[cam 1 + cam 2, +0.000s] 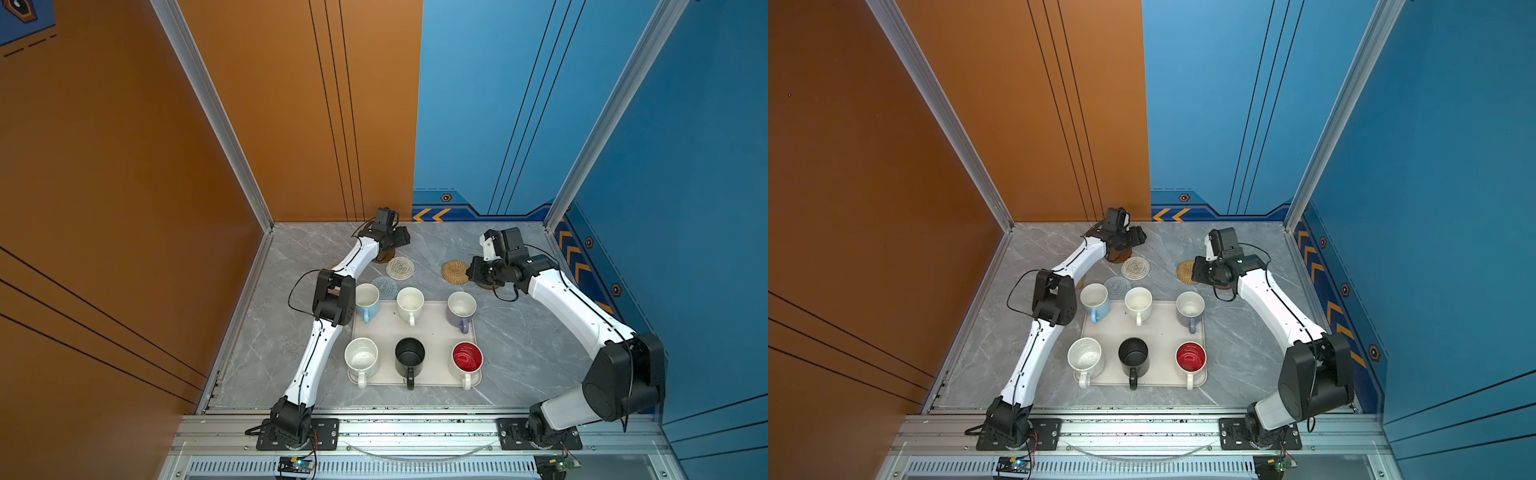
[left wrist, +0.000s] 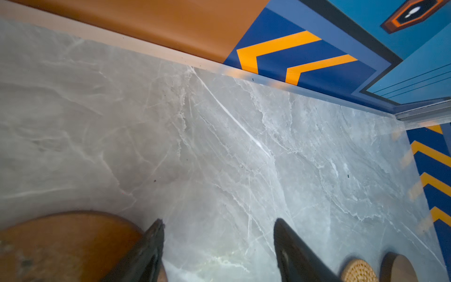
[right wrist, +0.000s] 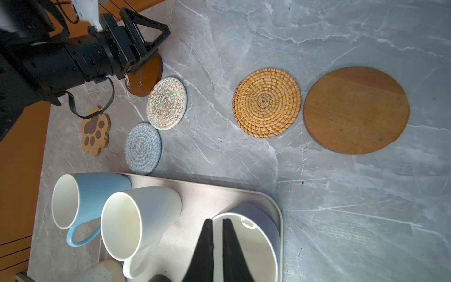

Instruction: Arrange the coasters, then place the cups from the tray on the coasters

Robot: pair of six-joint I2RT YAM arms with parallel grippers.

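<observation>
— Grey veined stone is seen across the bench (image 1: 519, 332), closed in by orange and blue walls (image 1: 291, 104). Where are the task's things found?

— All six cups (image 1: 1133, 353) are seen on the tray (image 1: 434, 330), set nearer the front edge of the bench. Along its far side stand the light blue cup (image 1: 367, 300), the cream-white cup (image 1: 410, 303) and the lavender cup (image 1: 461, 309). Along its near side stand the speckled cup (image 1: 361, 356), the black cup (image 1: 409, 356) and the red-lined cup (image 1: 467, 357). The coasters (image 1: 1135, 267) are scattered between the tray and the far edge: the woven white coaster (image 1: 400, 267), the grey-blue coaster (image 1: 385, 287) just beside the tray's far left corner, the rattan coaster (image 1: 454, 272), the paw coaster (image 3: 95, 130), the left wooden disc (image 2: 66, 244) and the right wooden disc (image 3: 356, 109).

— How are the end effectors held?

— The left end effector (image 2: 218, 222) is held near the far edge, jaws apart with nothing between them, just beside the left wooden disc; contact cannot be told. The right end effector (image 3: 217, 221) is pressed together on nothing, near the rattan coaster and the right wooden disc.

— How is handling judged?

— The coasters are judged light and thin, flat on slick stone, so a rim is best pinched or nudged. The discs are stiff, the woven ones soft. The cups are judged heavier, glazed and breakable. The rim wall or the handle is advised, the handles being turned toward the front edge.
</observation>
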